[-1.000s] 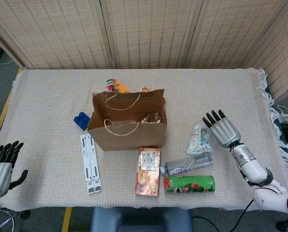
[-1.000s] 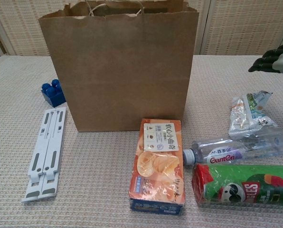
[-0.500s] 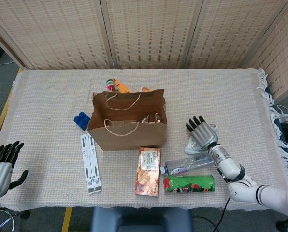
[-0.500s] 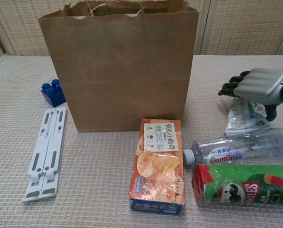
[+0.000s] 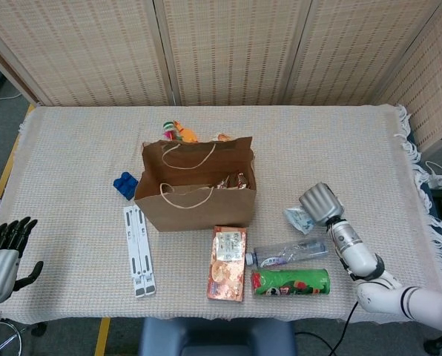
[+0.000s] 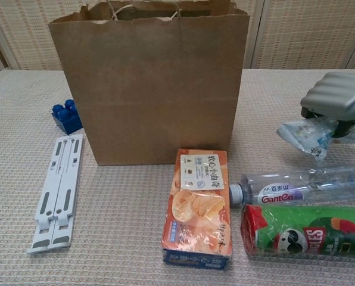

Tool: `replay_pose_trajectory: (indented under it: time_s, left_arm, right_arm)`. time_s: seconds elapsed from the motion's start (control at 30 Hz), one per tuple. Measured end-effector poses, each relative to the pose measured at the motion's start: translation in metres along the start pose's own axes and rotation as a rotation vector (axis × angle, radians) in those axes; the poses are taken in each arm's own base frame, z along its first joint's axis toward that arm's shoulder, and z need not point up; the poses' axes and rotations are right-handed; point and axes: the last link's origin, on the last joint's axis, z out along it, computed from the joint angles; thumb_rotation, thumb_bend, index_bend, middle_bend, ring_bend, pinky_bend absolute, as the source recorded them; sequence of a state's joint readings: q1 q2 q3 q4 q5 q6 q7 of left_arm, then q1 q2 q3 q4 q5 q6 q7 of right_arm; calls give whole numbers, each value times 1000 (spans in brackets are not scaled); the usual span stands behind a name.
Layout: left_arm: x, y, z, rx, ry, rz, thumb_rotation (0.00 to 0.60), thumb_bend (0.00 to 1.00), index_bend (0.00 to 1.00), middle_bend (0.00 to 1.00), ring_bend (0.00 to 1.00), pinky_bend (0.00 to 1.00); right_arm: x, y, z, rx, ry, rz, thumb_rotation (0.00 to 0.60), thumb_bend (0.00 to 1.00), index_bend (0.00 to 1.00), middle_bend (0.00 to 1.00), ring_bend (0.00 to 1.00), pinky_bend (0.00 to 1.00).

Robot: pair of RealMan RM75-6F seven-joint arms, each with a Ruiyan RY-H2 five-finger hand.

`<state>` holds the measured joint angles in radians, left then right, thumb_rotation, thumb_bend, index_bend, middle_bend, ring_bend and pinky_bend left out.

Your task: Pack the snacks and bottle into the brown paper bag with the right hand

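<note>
Right hand (image 6: 337, 98) closes its curled fingers on the crinkly clear snack packet (image 6: 308, 133), right of the brown paper bag (image 6: 150, 83).
Below lie a ribbed plastic bottle (image 6: 299, 186) and glossy green cylindrical can (image 6: 305, 232) on the woven worktop (image 5: 73, 156).

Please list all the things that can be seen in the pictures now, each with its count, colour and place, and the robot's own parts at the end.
Paper bag: one, brown, upright at table centre, open top, packets visible inside.
Biscuit box: one, orange, lying flat in front of the bag.
Water bottle: one, clear, on its side, right of the box.
Chips can: one, green, on its side, on the near side of the bottle.
Snack packet: one, clear with green print, in the right hand.
Folding stand: one, white, left of the bag.
Toy brick: one, blue, by the bag's left side.
Colourful items: number unclear, behind the bag.
Tablecloth: one, beige, woven.
Right hand: grey, grips the packet.
Left hand: grey, fingers apart, at the table's left edge.
</note>
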<state>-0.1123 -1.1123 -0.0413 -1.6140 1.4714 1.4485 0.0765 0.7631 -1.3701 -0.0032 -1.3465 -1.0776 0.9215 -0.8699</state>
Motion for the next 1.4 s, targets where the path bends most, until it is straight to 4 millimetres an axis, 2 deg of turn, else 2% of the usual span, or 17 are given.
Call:
replay_pose_trajectory:
  time_s: [0.13, 0.23, 0.37, 0.5, 0.63, 0.7, 0.73, 0.9, 1.03, 1.1, 1.2, 1.3, 1.33, 1.4]
  left_arm:
    - [0, 0, 0, 2, 3, 4, 600, 352, 0, 0, 0, 0]
    - [0, 1, 0, 4, 5, 8, 600, 352, 0, 0, 0, 0]
    - [0, 1, -1, 6, 7, 11, 600, 352, 0, 0, 0, 0]
    - [-1, 1, -1, 7, 8, 11, 600, 352, 0, 0, 0, 0]
    - [-1, 1, -1, 6, 7, 9, 600, 353, 0, 0, 0, 0]
    - [0, 1, -1, 5, 7, 7, 600, 352, 0, 0, 0, 0]
    - [0, 1, -1, 5, 7, 5, 600, 352, 0, 0, 0, 0]
    - [0, 0, -1, 2, 7, 1, 600, 352, 0, 0, 0, 0]
    - [0, -1, -1, -4, 6, -8, 600, 352, 0, 0, 0, 0]
    - [0, -1, -1, -5, 5, -10, 600, 351, 0, 0, 0, 0]
    - [0, -1, -1, -8, 6, -13, 600, 353, 1, 0, 0, 0]
    - [0, -2, -1, -11, 5, -17, 600, 351, 2, 0, 0, 0]
    - [0, -2, -1, -11, 5, -19, 600, 351, 3, 0, 0, 0]
    - [0, -2, 0, -12, 4, -22, 600, 352, 3, 0, 0, 0]
  right_arm:
    - [18, 29, -16, -72, 72, 48, 600, 301, 725, 581, 630, 765]
    - [40, 53, -28, -137, 160, 82, 600, 302, 725, 581, 630, 765]
    - [82, 79, -43, -226, 300, 134, 600, 302, 725, 582, 630, 765]
    - [126, 88, -51, -262, 402, 155, 600, 302, 724, 581, 630, 765]
    - [163, 89, -51, -288, 465, 84, 600, 301, 715, 581, 630, 765]
    - [187, 85, -47, -305, 500, 27, 600, 301, 710, 582, 630, 765]
    - [194, 83, -46, -309, 507, 14, 600, 301, 709, 581, 630, 765]
    - [241, 60, -33, -323, 556, -138, 600, 302, 706, 581, 630, 765]
    - [271, 29, -20, -302, 584, -280, 600, 301, 706, 582, 630, 761]
    - [284, 7, -12, -273, 602, -346, 600, 301, 702, 582, 630, 758]
    - [287, -21, 0, -231, 599, -402, 600, 301, 694, 581, 629, 755]
    - [282, -41, 12, -200, 578, -480, 600, 302, 673, 581, 615, 748]
    - [279, -46, 15, -192, 570, -505, 600, 302, 649, 581, 591, 739]
    - [273, -54, 20, -176, 549, -545, 600, 290, 541, 546, 500, 692]
